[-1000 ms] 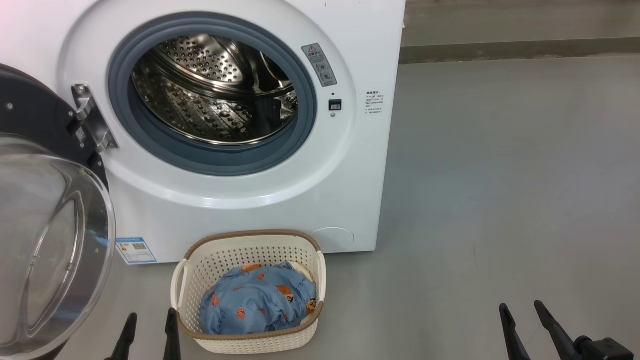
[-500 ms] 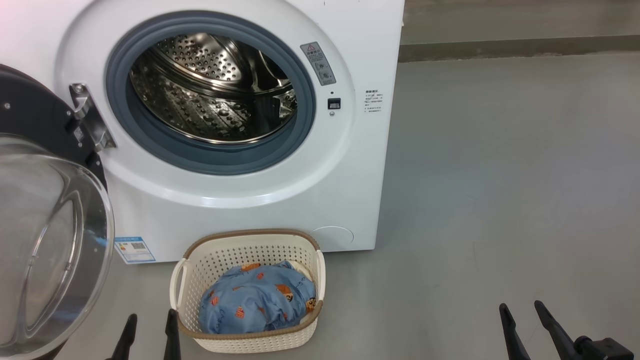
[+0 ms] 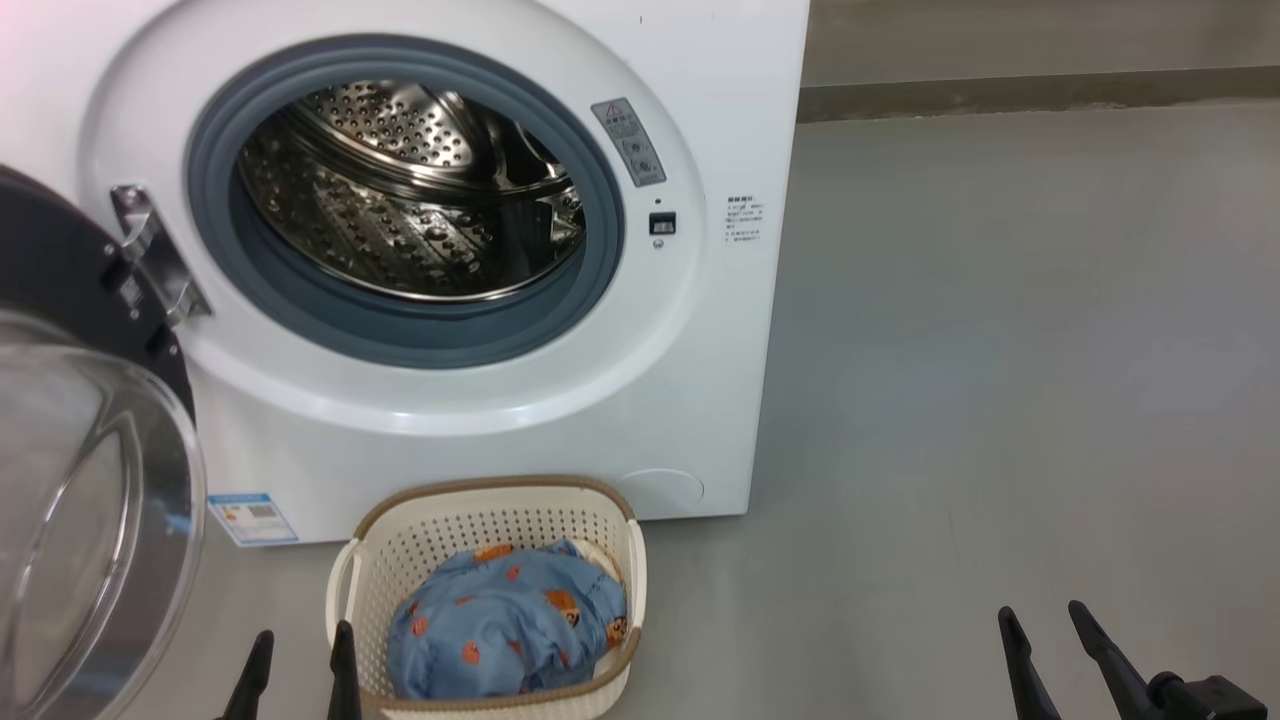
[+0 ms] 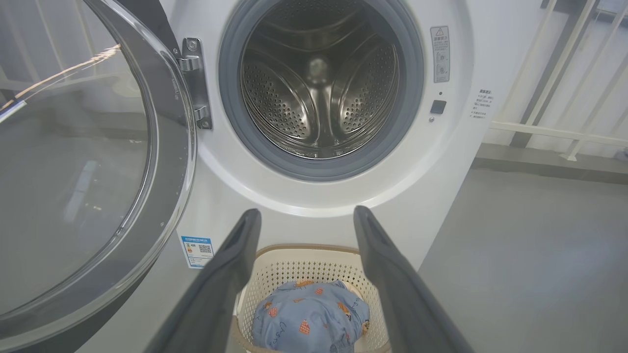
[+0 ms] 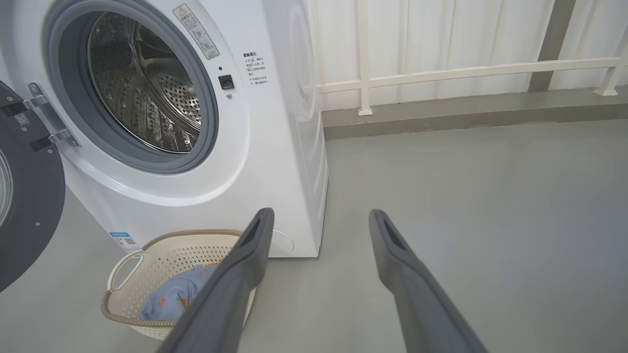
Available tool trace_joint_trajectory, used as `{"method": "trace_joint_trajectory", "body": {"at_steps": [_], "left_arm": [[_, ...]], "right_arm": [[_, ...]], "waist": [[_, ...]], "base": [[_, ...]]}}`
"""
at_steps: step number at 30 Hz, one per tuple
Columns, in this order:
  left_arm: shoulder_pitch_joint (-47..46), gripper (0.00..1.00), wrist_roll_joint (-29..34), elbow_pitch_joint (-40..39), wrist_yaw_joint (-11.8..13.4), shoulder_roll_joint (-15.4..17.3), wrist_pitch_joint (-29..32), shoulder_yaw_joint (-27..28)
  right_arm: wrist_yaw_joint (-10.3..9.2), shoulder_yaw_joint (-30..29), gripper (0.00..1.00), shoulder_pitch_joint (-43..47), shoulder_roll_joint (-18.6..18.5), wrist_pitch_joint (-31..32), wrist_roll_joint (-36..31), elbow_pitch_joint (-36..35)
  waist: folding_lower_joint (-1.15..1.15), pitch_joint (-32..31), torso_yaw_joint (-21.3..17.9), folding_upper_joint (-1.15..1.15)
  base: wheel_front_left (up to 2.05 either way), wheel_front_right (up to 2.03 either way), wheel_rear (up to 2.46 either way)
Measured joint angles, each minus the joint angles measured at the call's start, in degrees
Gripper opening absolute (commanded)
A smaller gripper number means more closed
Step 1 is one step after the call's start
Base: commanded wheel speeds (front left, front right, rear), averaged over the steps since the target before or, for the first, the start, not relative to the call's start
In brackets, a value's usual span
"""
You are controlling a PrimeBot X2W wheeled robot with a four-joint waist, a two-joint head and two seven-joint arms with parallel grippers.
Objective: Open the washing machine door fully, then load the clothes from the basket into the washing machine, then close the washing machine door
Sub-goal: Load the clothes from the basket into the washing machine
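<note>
Left gripper [image 3: 302, 645] and right gripper [image 3: 1040, 625] both stand released, fingers apart, holding nothing. Clothes [image 3: 500, 620] lie in the basket [image 3: 493, 487] just before the washing machine [image 3: 720, 330]; the washing machine door [image 3: 85, 520] stands swung open.

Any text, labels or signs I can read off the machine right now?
Grey sticker beside the drum: warning triangle sign; print too small to read.
Black print block on the washing machine front: too small.
Blue label low on the front: QR code; text blurred.
</note>
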Motion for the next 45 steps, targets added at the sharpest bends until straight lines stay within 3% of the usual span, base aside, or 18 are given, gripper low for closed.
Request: {"method": "trace_joint_trajectory", "body": {"at_steps": [13,45], "left_arm": [[0.0,1.00,0.5,0.0,0.0,0.0,0.0,0.3],[0.0,1.00,0.5,0.0,0.4,0.0,0.0,0.3]], "right_arm": [[0.00,0.0,1.00,-0.1,0.0,0.0,0.0,0.0],[0.00,0.0,1.00,-0.1,0.0,0.0,0.0,0.0]], "waist": [[0.00,0.8,0.2,0.00],[0.00,1.1,0.3,0.00]], "base": [[1.06,-1.06,0.00],[0.01,-0.01,0.00]]}}
